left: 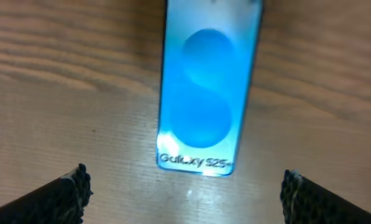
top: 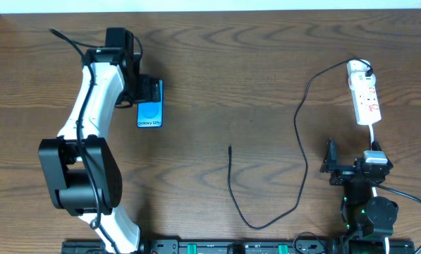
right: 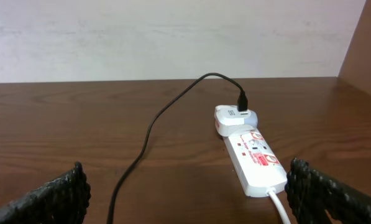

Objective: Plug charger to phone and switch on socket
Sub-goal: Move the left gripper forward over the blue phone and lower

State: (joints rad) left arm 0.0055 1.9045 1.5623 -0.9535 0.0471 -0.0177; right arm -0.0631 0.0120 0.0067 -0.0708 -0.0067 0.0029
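Where the table point(top: 217, 85) lies nearest the robot's base, the right gripper point(right: 185, 190) is seen with its jaws spread wide and nothing held between them. It is aimed along the wood at the socket point(right: 255, 158), from which it is kept well apart. A white cord point(right: 279, 208) is led from the socket's near end back toward that gripper. The charger point(top: 300, 134) is traced as a thin black cable whose lowest loop is laid close to the near edge, left of the right arm. From that loop its connector tip point(top: 230, 147) is brought up to rest on bare wood at mid-table, joined to nothing. Farther out on the left, the phone point(left: 204, 93) is laid flat, screen up, its "Galaxy S25+" strip turned toward the near side. The left gripper point(left: 185, 186) is held over the phone's far end, jaws opened wider than the phone and nothing gripped. Farthest off, at the right, the charger's black plug point(right: 242, 102) is found seated in a white adapter point(right: 233, 118) at the socket's far end.
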